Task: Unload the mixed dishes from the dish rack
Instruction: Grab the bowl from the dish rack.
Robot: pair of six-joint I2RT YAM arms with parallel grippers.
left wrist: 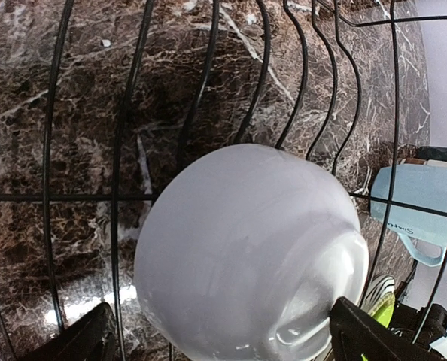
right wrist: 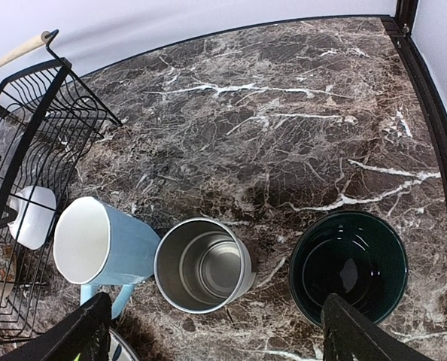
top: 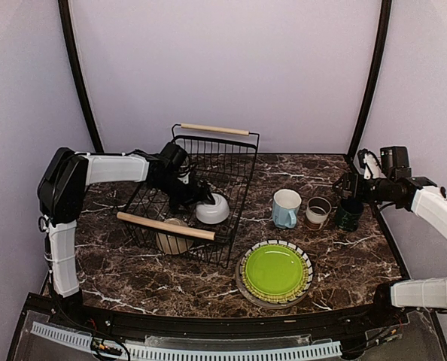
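The dish rack (top: 235,162), black wire with two wooden handles, stands left of centre. A white bowl (top: 212,209) lies upside down in the rack, and a cream bowl (top: 174,242) sits under the near handle. My left gripper (top: 197,197) is inside the rack, open, with its fingers on either side of the white bowl (left wrist: 246,248). A light blue mug (top: 286,208), a brown-white cup (top: 317,213) and a dark green mug (top: 349,214) stand on the table. Lime-green plates (top: 275,271) lie on the striped plate (top: 308,265). My right gripper (right wrist: 216,335) is open and empty above the dark green mug.
The marble table (top: 344,259) has a raised black rim along its right edge (right wrist: 434,128). The rack wires (left wrist: 118,150) close in around the left gripper. The right arm's base (top: 423,293) stands at the near right.
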